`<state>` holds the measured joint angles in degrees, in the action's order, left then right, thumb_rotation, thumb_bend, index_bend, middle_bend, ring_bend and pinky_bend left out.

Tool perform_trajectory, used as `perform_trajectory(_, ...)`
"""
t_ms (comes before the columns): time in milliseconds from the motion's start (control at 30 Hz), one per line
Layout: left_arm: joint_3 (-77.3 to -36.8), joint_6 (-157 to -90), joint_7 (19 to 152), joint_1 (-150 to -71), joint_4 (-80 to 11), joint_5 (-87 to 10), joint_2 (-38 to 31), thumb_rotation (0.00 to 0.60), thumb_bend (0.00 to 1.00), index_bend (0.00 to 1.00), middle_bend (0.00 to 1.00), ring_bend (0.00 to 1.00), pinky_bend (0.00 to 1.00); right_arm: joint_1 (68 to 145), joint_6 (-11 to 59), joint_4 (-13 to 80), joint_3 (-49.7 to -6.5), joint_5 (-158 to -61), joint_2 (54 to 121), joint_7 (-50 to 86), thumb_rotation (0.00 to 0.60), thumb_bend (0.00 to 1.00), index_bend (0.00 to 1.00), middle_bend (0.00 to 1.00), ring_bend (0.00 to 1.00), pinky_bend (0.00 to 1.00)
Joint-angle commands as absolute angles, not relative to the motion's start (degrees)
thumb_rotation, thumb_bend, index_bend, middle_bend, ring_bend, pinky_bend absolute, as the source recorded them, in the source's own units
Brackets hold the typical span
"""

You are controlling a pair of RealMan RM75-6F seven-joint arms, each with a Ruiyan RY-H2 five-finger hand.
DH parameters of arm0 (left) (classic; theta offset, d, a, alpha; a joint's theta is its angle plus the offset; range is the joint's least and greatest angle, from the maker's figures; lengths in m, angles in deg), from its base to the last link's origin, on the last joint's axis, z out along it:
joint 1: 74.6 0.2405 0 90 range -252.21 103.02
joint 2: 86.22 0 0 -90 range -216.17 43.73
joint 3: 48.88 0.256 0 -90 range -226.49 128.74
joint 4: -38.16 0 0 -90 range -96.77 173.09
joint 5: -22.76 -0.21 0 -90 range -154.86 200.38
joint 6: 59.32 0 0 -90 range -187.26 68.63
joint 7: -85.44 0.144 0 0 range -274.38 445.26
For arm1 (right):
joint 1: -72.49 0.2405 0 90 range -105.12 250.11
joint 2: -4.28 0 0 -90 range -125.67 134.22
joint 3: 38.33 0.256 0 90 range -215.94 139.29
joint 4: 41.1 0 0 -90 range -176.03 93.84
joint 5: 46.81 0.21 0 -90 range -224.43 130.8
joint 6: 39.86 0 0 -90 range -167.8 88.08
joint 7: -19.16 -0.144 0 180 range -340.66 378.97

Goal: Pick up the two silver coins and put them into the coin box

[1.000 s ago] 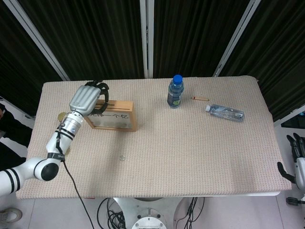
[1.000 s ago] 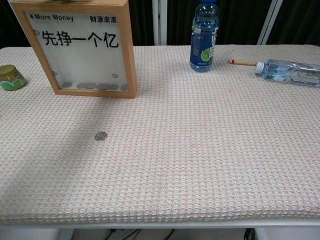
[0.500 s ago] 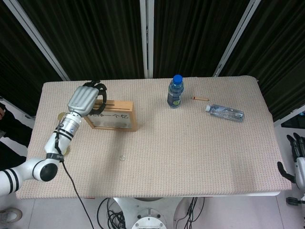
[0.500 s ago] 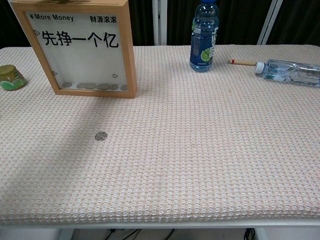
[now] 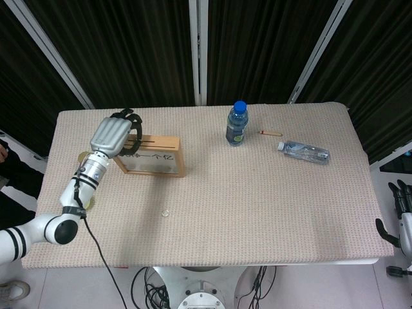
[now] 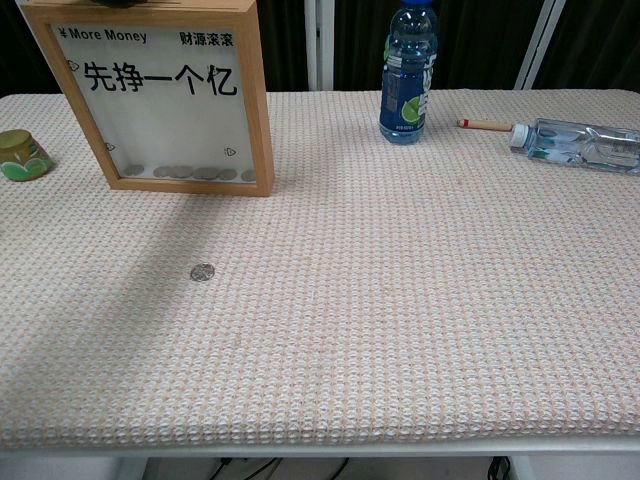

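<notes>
Coin (image 6: 203,271) is lying alone on open woven cloth at the chest view's lower left, with free room all round it. Farther back, the left hand (image 5: 114,132) is hovering, fingers curled, over the coin box (image 5: 152,157) top, probably delivering to its slot; any held coin is hidden. Right hand (image 5: 400,205) is idling, fingers apart, off the table's right edge.
</notes>
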<state>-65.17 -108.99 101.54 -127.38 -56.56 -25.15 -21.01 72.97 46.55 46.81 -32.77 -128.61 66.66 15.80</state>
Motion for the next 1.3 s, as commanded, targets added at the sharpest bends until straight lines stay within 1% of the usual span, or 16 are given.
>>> perform_trajectory(33,-64.9,-108.5,101.2,-127.4,-56.6,-25.0,-21.3,0.6,0.43,0.4,0.25,0.1,0.24,73.0,46.4,46.8,-32.8,-128.5,66.7,15.8,0.6,0.3,0.0,0.0,0.0,0.0)
perform_trajectory(133,-64.5,-108.6,101.2,-127.3,-56.6,-25.3,-21.6,0.6,0.43,0.3,0.24,0.1,0.24,73.0,46.3,46.8,-32.7,-128.3,66.7,15.7,0.6,0.3,0.0,0.0,0.0,0.0)
perform_trajectory(300,-64.6,-109.5,100.3,-126.8,-57.2,-26.4,-21.9,0.6,0.43,0.23,0.24,0.1,0.24,73.0,46.4,46.8,-32.7,-128.5,66.7,15.7,0.6,0.3,0.0,0.0,0.0,0.0)
perform_trajectory(400,-64.8,-110.8,99.8,-126.3,-58.3,-27.4,-22.5,0.6,0.42,0.23,0.24,0.1,0.24,73.0,46.4,46.9,-32.8,-128.6,66.7,15.7,0.6,0.3,0.0,0.0,0.0,0.0)
perform_trajectory(500,-65.8,-113.8,98.6,-125.2,-60.8,-29.9,-23.6,0.6,0.42,0.23,0.24,0.1,0.24,73.0,46.5,47.0,-32.8,-128.7,66.6,15.8,0.6,0.3,0.0,0.0,0.0,0.0)
perform_trajectory(600,-66.5,-118.3,97.6,-123.2,-64.5,-33.8,-25.3,0.6,0.42,0.26,0.24,0.1,0.24,73.1,46.6,47.2,-32.7,-128.8,66.4,16.0,0.6,0.3,0.0,0.0,0.0,0.0)
perform_trajectory(700,-66.0,-123.4,97.3,-120.0,-68.8,-38.9,-27.7,0.6,0.42,0.3,0.25,0.11,0.24,73.0,47.0,47.6,-32.6,-129.0,66.1,15.9,0.6,0.3,0.0,0.0,0.0,0.0)
perform_trajectory(767,-64.7,-127.6,96.5,-116.9,-71.5,-43.6,-29.2,0.6,0.42,0.32,0.27,0.12,0.24,72.9,47.4,47.7,-32.5,-129.1,66.0,15.8,0.6,0.3,0.0,0.0,0.0,0.0)
perform_trajectory(833,-62.4,-131.0,94.3,-113.3,-73.3,-49.0,-30.3,0.6,0.42,0.35,0.29,0.14,0.25,72.9,47.4,47.8,-32.5,-129.1,66.0,15.7,0.6,0.3,0.0,0.0,0.0,0.0)
perform_trajectory(1000,-55.4,-136.9,89.9,-105.7,-73.7,-60.6,-31.1,0.6,0.42,0.36,0.3,0.15,0.27,73.1,47.1,47.9,-32.5,-129.1,66.2,16.0,0.6,0.3,0.0,0.0,0.0,0.0)
perform_trajectory(1133,-50.0,-140.2,87.9,-100.8,-70.7,-67.5,-28.3,0.6,0.42,0.36,0.3,0.15,0.28,73.3,47.3,48.6,-32.6,-129.7,66.2,16.9,0.6,0.3,0.0,0.0,0.0,0.0)
perform_trajectory(1200,-47.9,-140.8,86.9,-99.1,-68.3,-69.6,-26.0,0.6,0.42,0.37,0.3,0.15,0.28,73.2,47.6,49.0,-32.6,-129.9,66.1,17.3,0.6,0.3,0.0,0.0,0.0,0.0)
perform_trajectory(1300,-45.9,-140.5,86.7,-97.5,-63.9,-71.2,-22.4,0.6,0.42,0.37,0.3,0.16,0.28,73.1,47.9,49.6,-32.7,-130.0,65.8,17.9,0.6,0.3,0.0,0.0,0.0,0.0)
